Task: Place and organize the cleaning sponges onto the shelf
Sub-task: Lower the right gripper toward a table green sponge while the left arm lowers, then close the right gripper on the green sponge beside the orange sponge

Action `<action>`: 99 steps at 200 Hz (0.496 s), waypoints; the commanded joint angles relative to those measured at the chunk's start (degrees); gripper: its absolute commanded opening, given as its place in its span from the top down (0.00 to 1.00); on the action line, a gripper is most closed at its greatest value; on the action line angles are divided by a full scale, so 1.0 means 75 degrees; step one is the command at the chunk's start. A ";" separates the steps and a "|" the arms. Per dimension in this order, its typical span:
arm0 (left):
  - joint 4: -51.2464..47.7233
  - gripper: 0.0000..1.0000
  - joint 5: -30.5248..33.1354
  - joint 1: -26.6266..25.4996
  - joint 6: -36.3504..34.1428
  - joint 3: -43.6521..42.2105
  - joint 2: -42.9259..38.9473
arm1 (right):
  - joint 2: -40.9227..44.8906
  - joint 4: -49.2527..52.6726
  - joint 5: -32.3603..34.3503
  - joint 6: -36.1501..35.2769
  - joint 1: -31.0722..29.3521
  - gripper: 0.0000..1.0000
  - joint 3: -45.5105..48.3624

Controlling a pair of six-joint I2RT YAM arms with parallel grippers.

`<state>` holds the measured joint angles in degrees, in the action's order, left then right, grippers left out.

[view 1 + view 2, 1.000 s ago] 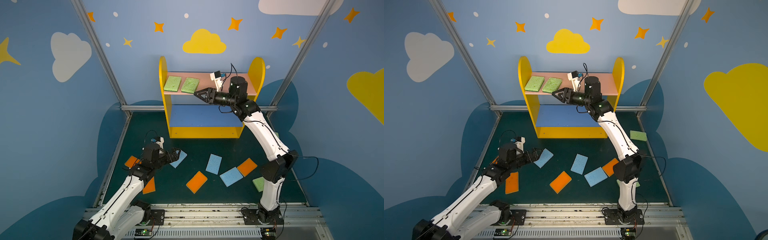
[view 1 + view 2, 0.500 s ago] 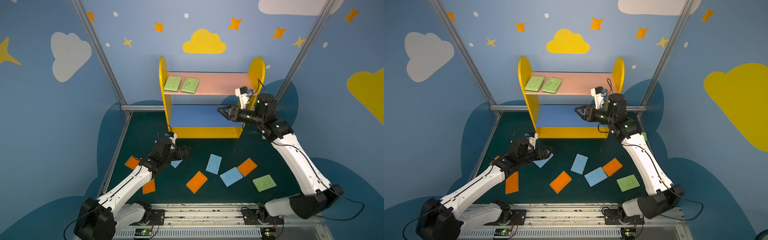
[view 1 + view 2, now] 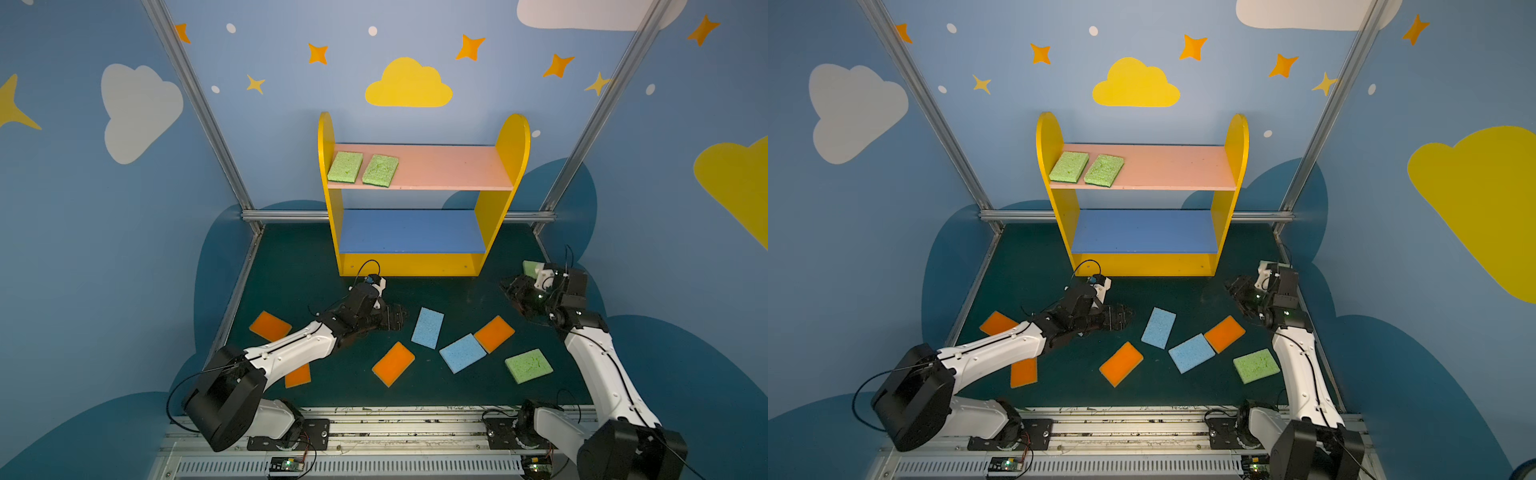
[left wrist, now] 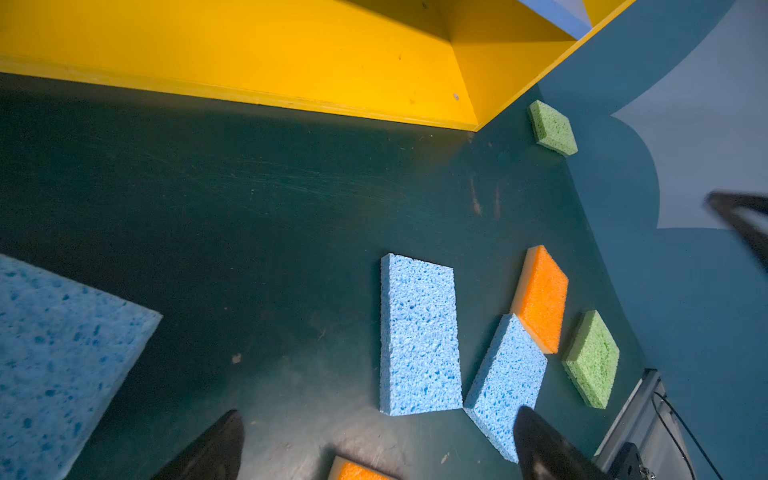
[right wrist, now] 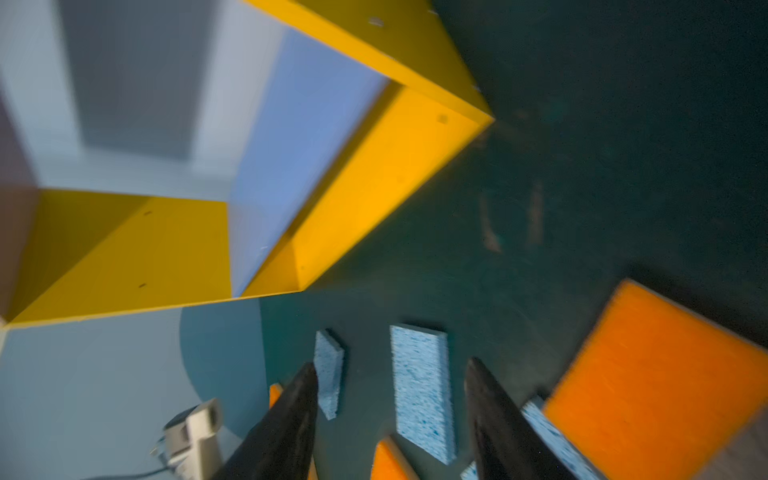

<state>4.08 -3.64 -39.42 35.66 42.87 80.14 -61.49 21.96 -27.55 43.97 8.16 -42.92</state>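
Left hand [image 4: 378,415], spread wide and empty, hovers low over the dark green worktop [image 3: 436,291] with a blue sponge [image 4: 62,365] just beside it, seemingly lining up a pickup. Right hand [image 5: 390,363], parted with nothing in it, hangs near the right foot of the shelf [image 3: 513,137], a lone green sponge [image 4: 552,126] lying close by against the wall [image 4: 685,124]. Scattered across the worktop lie two more blue sponges [image 3: 428,327], four orange sponges [image 3: 393,363] and another green sponge [image 3: 528,365], all loose and flat for easy taking. Two shelved green sponges [image 3: 345,167] sit side by side at the left end of the pink board [image 3: 449,166], apparently starting a row sorted by colour; the blue board [image 3: 411,230] holds nothing.
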 commanded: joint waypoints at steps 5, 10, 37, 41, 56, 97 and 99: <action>0.0548 0.00 -0.0116 -0.0116 0.0097 -0.0247 0.0092 | 0.0410 0.0658 0.0630 0.0114 0.0267 0.38 0.0505; 0.0605 0.00 -0.0140 -0.0108 0.0119 -0.0283 0.0126 | 0.0515 0.0703 0.0785 0.0126 0.0277 0.37 0.0541; 0.0853 0.00 -0.0292 -0.0111 0.0155 -0.0384 0.0343 | 0.1012 0.1012 0.1987 0.0309 0.0316 0.29 0.1356; 0.0881 0.00 -0.0316 -0.0111 0.0152 -0.0395 0.0372 | 0.1071 0.1128 0.2195 0.0366 0.0349 0.28 0.1419; 0.0961 0.00 -0.0390 -0.0111 0.0137 -0.0396 0.0486 | 0.1199 0.1338 0.2594 0.0530 0.0446 0.26 0.1673; 0.1175 0.00 -0.0659 -0.0111 0.0198 -0.0361 0.0782 | 0.0975 0.1471 0.2506 0.0605 0.1064 0.25 0.2127; 0.1187 0.00 -0.0668 -0.0111 0.0204 -0.0361 0.0801 | 0.0956 0.1442 0.2494 0.0606 0.1075 0.25 0.2163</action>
<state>10.66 -6.55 -40.25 36.64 40.21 84.99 -53.21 31.14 -10.68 47.77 14.37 -28.45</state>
